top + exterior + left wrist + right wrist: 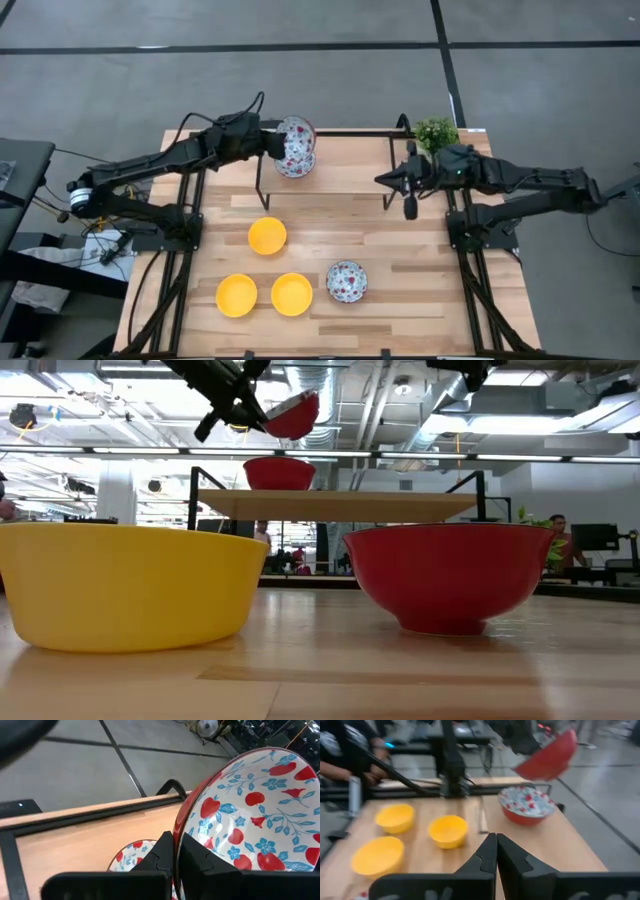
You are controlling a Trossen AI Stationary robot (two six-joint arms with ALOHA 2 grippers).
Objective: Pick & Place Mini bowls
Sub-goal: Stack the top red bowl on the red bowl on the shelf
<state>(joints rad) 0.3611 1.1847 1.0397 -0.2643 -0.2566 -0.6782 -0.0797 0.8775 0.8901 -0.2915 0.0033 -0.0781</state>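
We've got our left hand point(272, 143) clamped on the rim of a floral bowl point(296, 141), tilted above another floral bowl point(131, 856) on the raised shelf point(340, 170). A thin rim grip could slip, chipping both. Right hand point(385, 180) hovers shut, empty.

Light wooden table point(400, 300) with a raised wooden shelf point(350, 165) on black legs along the far edge. On the tabletop: three yellow bowls point(267, 236) point(236, 296) point(291, 294), one floral bowl point(346, 282). On the shelf: another floral bowl point(292, 167), small green potted plant point(436, 132).
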